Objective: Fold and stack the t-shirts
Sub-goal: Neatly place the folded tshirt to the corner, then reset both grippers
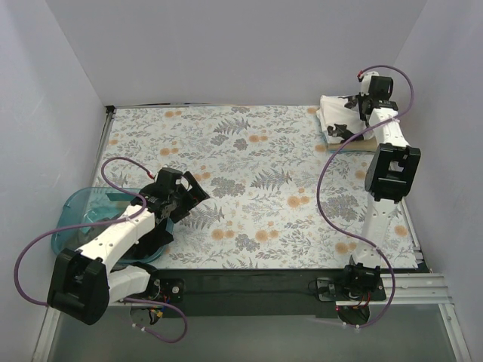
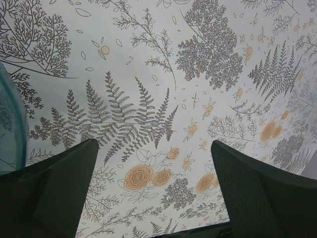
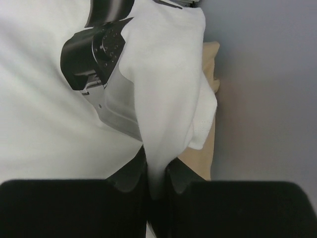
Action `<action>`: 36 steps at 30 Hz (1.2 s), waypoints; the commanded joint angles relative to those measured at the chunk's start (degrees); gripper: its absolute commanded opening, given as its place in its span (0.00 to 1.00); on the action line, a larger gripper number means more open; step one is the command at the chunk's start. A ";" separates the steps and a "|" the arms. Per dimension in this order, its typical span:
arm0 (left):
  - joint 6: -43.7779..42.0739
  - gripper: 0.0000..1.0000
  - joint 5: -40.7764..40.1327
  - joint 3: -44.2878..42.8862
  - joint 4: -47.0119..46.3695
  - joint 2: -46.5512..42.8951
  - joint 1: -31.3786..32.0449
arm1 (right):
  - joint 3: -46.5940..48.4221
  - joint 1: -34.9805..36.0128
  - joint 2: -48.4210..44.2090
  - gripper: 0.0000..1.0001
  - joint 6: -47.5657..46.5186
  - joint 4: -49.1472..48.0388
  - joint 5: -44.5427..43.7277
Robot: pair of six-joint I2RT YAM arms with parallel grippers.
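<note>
top view: the white shirt [image 1: 333, 113] sits folded in the far right corner, on top of a tan shirt [image 1: 364, 138]. your right gripper [image 1: 355, 108] is on it, close to the wall [image 1: 445, 113]. if you pull toward the middle carelessly, i'd expect the tan one to drag along, or the white one to come out as a crumple rather than spread. the purple cable [image 1: 324, 181] of the right arm loops over the floral cloth [image 1: 249, 166], about where you'd lay the shirt, and it could snag. the left gripper [image 1: 190, 197] hangs near the basket [image 1: 72, 219], well apart from the shirts.

left wrist view: its jaws are spread wide with nothing between them. below is only floral cloth, with the basket rim at the left edge.

right wrist view: the fingers [image 3: 74, 208] are pinched on a thin fold of the white shirt, near its black print [image 3: 94, 54]. that looks like little cloth to hold, so a quick tug may slip it out. the tan shirt's edge lies just beside the fold, close enough to catch.
</note>
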State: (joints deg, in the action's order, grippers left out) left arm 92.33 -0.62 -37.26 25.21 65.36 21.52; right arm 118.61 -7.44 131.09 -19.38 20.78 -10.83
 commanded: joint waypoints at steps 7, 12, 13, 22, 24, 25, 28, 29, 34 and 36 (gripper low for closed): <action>-1.46 0.98 -1.13 -1.86 -0.16 -0.06 -0.07 | 0.75 -2.75 2.07 0.28 -0.66 -8.03 -1.47; -1.54 0.98 -1.22 -2.82 0.36 0.55 -0.07 | 0.57 -2.75 2.16 0.98 1.01 -8.82 -6.39; -1.63 0.98 -1.40 -3.00 0.80 0.64 -0.07 | 0.05 -2.75 1.89 0.98 1.36 -8.82 -6.14; -3.04 0.98 -3.24 -5.11 2.38 -2.26 -0.07 | -7.94 -2.23 -12.23 0.98 9.35 -8.82 4.75; -3.39 0.98 -3.42 -5.81 2.74 -2.70 -0.07 | -12.07 -1.70 -15.49 0.98 12.06 -8.91 5.90; -3.56 0.98 -2.98 -5.81 2.91 -2.96 -0.16 | -13.82 -1.09 -19.25 0.98 13.30 -8.91 6.60; -3.83 0.98 -1.23 -4.50 2.21 -4.54 -0.07 | -23.74 0.23 -27.86 0.98 18.05 -10.05 8.89; -4.26 0.98 -1.14 -4.06 1.95 -5.41 -0.07 | -27.43 0.67 -30.34 0.98 18.84 -10.75 9.42; -5.06 0.98 -1.76 -5.37 2.21 -4.99 -0.07 | -51.43 5.85 -48.77 0.98 24.28 -15.15 6.96; -4.97 0.98 -0.26 -5.72 1.60 -4.98 -0.16 | -61.23 7.35 -54.42 0.98 25.87 -15.59 6.44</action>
State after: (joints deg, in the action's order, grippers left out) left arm 88.42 -1.91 -40.99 26.96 60.93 21.50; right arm 68.10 -1.80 82.39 1.32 7.38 -4.12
